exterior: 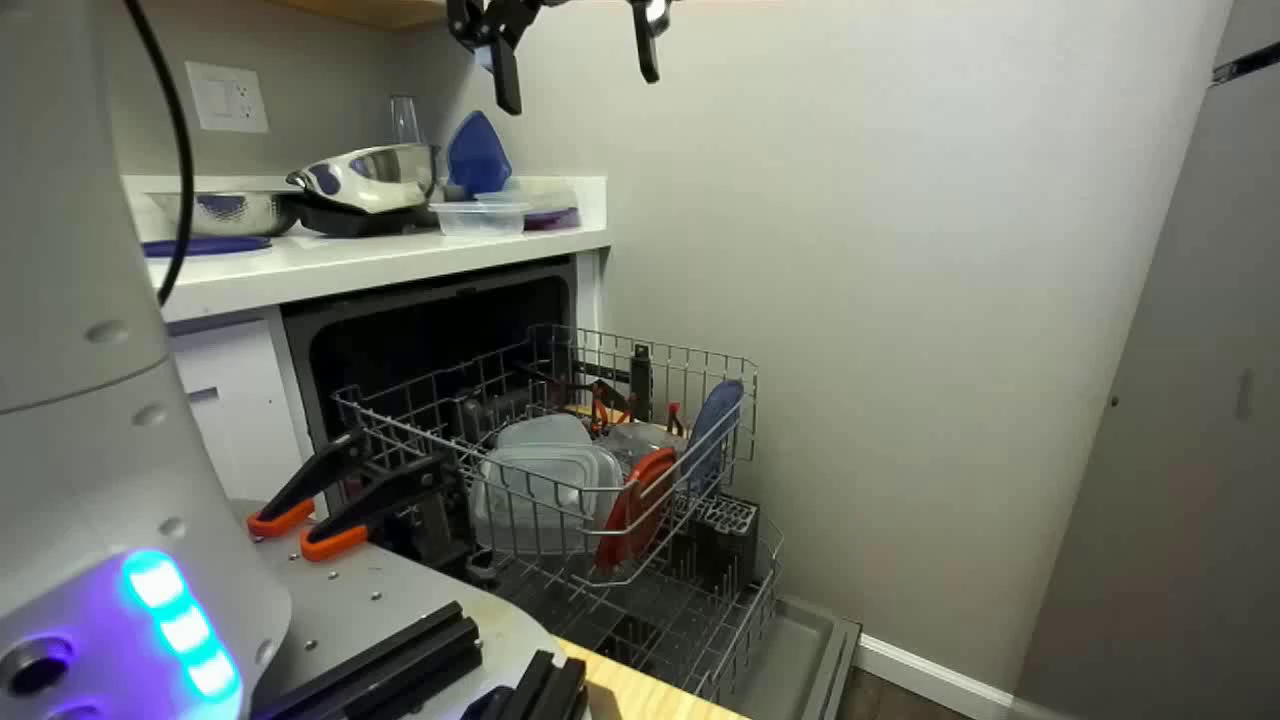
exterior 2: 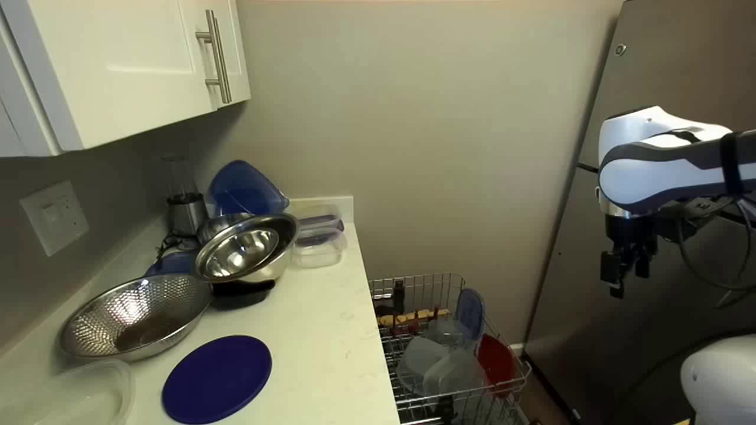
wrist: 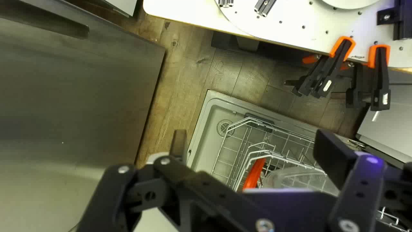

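Note:
My gripper (exterior: 579,88) hangs high in the air, its fingers wide apart and nothing between them. In an exterior view the gripper (exterior 2: 629,281) points down in front of a grey steel panel. Looking down in the wrist view, I see the gripper (wrist: 253,146) over a pulled-out dishwasher rack (wrist: 272,156), well above it and touching nothing. That rack holds a red lid (exterior: 637,510) standing on edge, clear plastic containers (exterior: 550,490) and a blue lid (exterior: 715,430). Farther back in it lie wooden and red-handled utensils, partly hidden.
On the white counter (exterior 2: 331,319) are a steel colander (exterior 2: 142,316), stacked metal bowls (exterior 2: 242,251), a flat dark blue lid (exterior 2: 217,379) and clear containers (exterior 2: 319,248). Orange-tipped clamps (wrist: 379,77) jut from the robot's base plate. The dishwasher door (wrist: 206,138) lies lowered over the floor.

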`<state>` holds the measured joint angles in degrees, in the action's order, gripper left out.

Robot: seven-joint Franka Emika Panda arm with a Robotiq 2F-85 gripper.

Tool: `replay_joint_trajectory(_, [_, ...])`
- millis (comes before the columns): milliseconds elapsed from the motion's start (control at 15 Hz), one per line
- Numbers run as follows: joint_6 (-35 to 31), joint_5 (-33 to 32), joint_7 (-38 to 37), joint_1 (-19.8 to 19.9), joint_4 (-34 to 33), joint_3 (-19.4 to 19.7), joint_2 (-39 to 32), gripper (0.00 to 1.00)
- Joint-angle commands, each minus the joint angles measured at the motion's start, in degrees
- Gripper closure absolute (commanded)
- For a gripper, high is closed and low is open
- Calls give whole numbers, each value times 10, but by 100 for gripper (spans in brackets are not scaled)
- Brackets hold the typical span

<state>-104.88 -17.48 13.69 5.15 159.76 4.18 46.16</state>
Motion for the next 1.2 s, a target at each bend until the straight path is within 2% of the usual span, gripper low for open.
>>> replay_joint_trajectory(0, [3, -5, -5, -8, 3, 7, -1, 0])
replay_joint_trajectory(533, [3, -4, -5, -8, 6, 7, -3, 0])
replay_joint_trajectory(667, [-6, -3, -3, -34, -29, -14, -27, 0])
replay_joint_trajectory(933, [-25, 5, 3, -110, -96, -66, -67, 0])
replay_joint_trajectory(1133, [-72, 9, 10, -167, -144, -107, -129, 0])
